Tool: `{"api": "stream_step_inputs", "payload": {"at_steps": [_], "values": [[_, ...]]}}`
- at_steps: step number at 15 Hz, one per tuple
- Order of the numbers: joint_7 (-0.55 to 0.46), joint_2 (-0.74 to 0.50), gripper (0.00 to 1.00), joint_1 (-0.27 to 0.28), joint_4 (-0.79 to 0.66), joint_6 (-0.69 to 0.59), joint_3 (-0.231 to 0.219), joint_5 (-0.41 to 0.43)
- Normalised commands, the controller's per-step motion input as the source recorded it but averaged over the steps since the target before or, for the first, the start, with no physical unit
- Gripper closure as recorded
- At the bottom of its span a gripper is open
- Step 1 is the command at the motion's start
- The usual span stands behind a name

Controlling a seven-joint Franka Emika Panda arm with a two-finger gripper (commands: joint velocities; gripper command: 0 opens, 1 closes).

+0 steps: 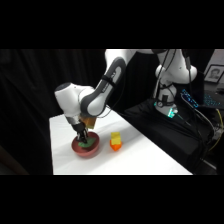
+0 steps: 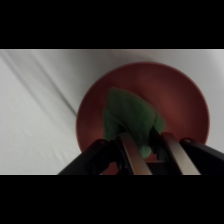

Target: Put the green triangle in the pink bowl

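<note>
Wrist view: green triangle (image 2: pixel 131 119) inside pink bowl (image 2: pixel 185 95)

Both views are dim and soft; the white counter (image 1: pixel 145 155) glows against black surroundings (wrist foreground blurred, shadowed).

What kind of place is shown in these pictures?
Probably a robotics lab or test bench. A white robot arm reaches over a white table set against black curtains, with cabled electronics beside it. On the table are only small props: a pink bowl and a yellow-orange block.
</note>
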Motion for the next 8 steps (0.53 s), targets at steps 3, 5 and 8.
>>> {"api": "stream_step_inputs", "payload": {"at_steps": [3, 5, 8], "values": [[-0.16, 0.11, 0.18, -0.006, 0.17, 0.05, -0.024, 0.131], [-0.15, 0.07, 0.02, 0.006, 0.13, 0.05, -0.029, 0.118], [-0.14, -0.01, 0.0, 0.019, 0.08, 0.02, -0.044, 0.1]]}}
